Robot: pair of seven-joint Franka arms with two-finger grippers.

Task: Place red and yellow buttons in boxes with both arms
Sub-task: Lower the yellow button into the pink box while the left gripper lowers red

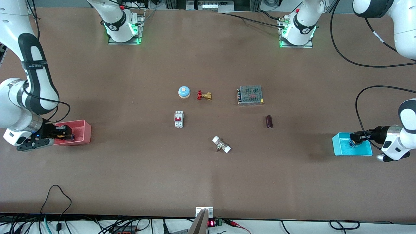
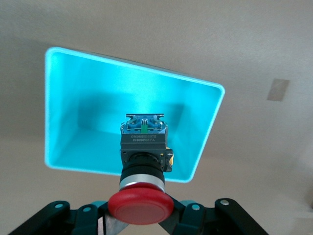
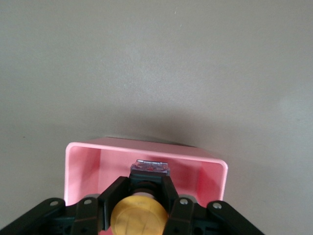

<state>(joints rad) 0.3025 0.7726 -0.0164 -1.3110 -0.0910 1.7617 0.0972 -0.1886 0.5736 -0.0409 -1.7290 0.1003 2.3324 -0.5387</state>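
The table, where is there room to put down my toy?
The table is bare nearest the front camera, below the white connector. There's bare room too between the pink box and the breaker. It's crowded in the middle, around the blue bell, brass valve and grey unit.
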